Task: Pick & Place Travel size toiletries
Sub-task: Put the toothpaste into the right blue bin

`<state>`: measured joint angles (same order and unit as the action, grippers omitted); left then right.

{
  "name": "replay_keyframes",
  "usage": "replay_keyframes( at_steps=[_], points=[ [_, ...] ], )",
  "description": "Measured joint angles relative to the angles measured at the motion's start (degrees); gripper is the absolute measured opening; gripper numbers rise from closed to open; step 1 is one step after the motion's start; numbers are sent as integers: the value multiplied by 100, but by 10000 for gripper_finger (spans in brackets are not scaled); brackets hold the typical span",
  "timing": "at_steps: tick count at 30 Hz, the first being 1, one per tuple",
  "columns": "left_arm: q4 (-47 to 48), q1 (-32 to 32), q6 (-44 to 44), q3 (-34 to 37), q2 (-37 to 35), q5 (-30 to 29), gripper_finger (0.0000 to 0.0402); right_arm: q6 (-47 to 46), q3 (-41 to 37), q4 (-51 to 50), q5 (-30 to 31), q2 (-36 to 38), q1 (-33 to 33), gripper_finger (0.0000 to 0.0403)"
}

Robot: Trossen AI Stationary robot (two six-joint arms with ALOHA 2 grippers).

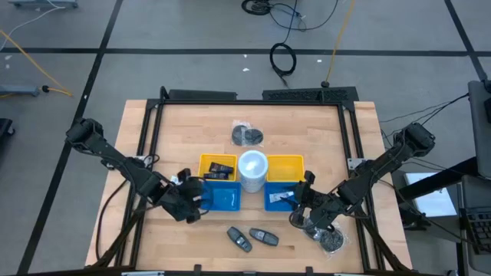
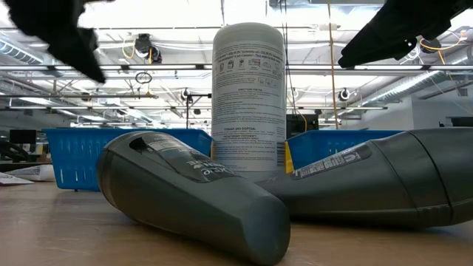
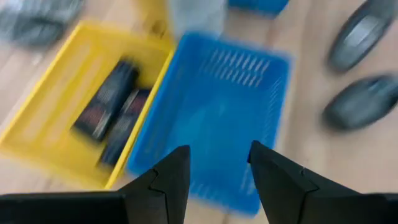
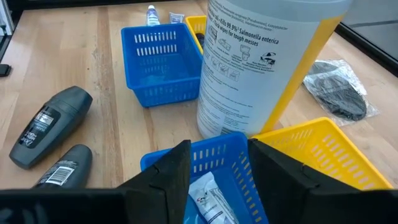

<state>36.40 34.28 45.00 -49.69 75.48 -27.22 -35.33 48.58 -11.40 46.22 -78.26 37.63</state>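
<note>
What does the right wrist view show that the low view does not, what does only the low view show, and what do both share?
Only the right wrist view shows the open right gripper above a blue basket that holds a white tube, a yellow basket beside it, and a clear bag of dark bits.

Only the low view shows the ceiling pipes and lights of the room behind the table.

Both show the tall white wipes canister, the two grey deodorant sticks, and the far blue basket.

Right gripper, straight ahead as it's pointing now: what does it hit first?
Probably the blue basket just ahead of the open right gripper, or the white tube lying in it; depth is unclear.
</note>
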Motion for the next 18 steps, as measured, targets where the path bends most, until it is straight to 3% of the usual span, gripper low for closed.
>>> replay_keyframes(
  at_steps=[6, 18],
  points=[
    [1435, -2, 524, 0, 0, 76, 163, 19, 0, 0, 0, 0, 0, 154],
    [2160, -416, -271, 0, 0, 695, 163, 22, 0, 0, -1, 0, 0, 151]
  ],
)
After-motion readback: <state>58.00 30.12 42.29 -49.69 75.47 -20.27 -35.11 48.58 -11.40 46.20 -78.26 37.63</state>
